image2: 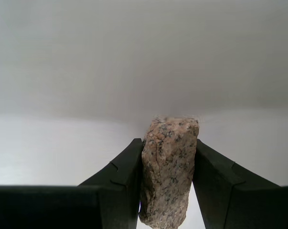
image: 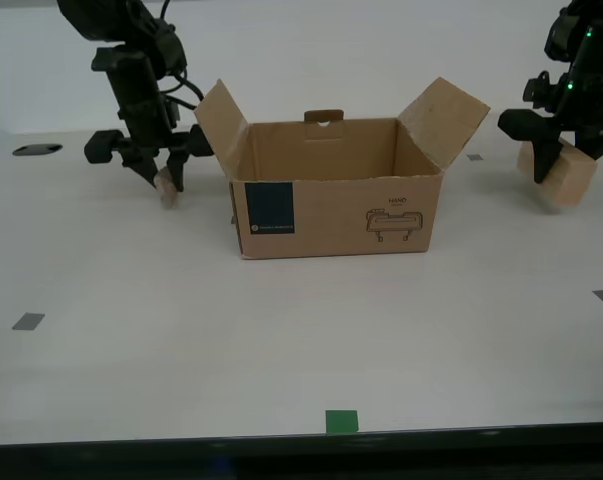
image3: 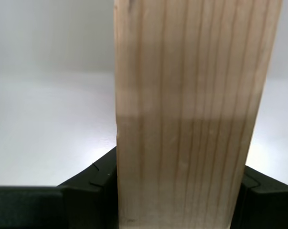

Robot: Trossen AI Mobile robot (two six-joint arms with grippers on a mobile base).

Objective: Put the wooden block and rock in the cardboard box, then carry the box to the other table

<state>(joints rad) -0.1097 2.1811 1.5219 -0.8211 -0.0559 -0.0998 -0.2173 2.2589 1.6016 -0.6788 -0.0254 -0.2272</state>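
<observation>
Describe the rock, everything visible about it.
The rock is a small, lumpy stone, pinkish-tan with dark speckles like granite, rough-faced and longer than wide. It stands on end between the two black fingers of my second claw, which press it from both sides. In the exterior view it shows as a pale lump at the claw tip, at or just above the white tabletop, to the exterior view's left of the cardboard box, outside it.

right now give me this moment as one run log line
my first gripper: shut on pale wooden block | my second gripper: shut on speckled pinkish rock | brown cardboard box: open, between arms, neither item inside yet
</observation>
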